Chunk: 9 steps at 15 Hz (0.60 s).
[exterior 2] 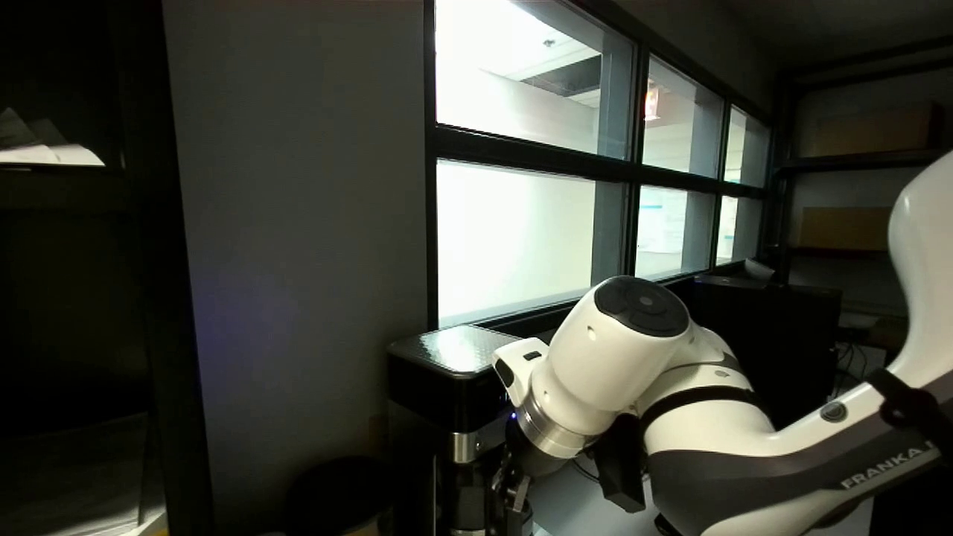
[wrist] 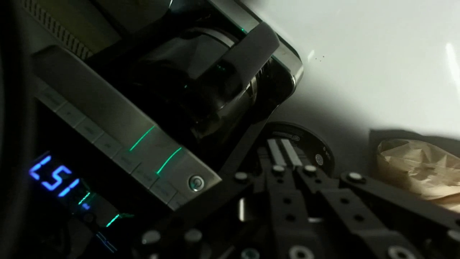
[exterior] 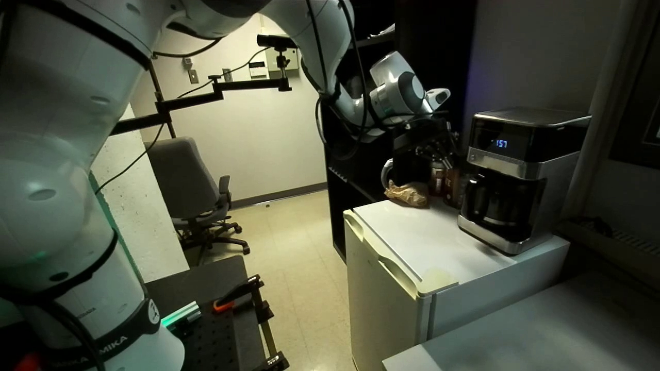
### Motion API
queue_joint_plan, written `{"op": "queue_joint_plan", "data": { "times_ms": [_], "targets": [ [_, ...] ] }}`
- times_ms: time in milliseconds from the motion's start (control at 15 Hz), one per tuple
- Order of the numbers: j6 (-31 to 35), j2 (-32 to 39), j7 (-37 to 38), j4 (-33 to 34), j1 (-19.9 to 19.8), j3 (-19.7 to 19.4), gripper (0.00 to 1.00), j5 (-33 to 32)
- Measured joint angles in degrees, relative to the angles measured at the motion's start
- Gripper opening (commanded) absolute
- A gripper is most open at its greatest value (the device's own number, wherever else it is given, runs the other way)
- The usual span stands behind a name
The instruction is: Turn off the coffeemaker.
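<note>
The coffeemaker stands upright on the white cabinet, its blue digits lit. In an exterior view its silver top shows behind my wrist. From the wrist camera I see its silver control strip, with a round power button at the strip's end, and the dark carafe below it. Whether that button is lit is unclear. My gripper is shut, its pale pads side by side with nothing visible between them. In that view it lies just right of the button, apart from it.
The white cabinet carries a crumpled brown paper bag and jars near the coffeemaker. A dark round container sits beyond my fingertips. A dark shelf rises behind the arm.
</note>
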Motion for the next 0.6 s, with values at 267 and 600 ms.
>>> {"op": "queue_joint_plan", "data": {
  "times_ms": [267, 600],
  "targets": [
    [1.31, -3.73, 0.0, -6.04, 0.0, 0.03, 0.0, -0.65],
    [3.63, -8.0, 0.07, -13.23, -0.01, 0.0, 0.0, -2.54]
  ]
}}
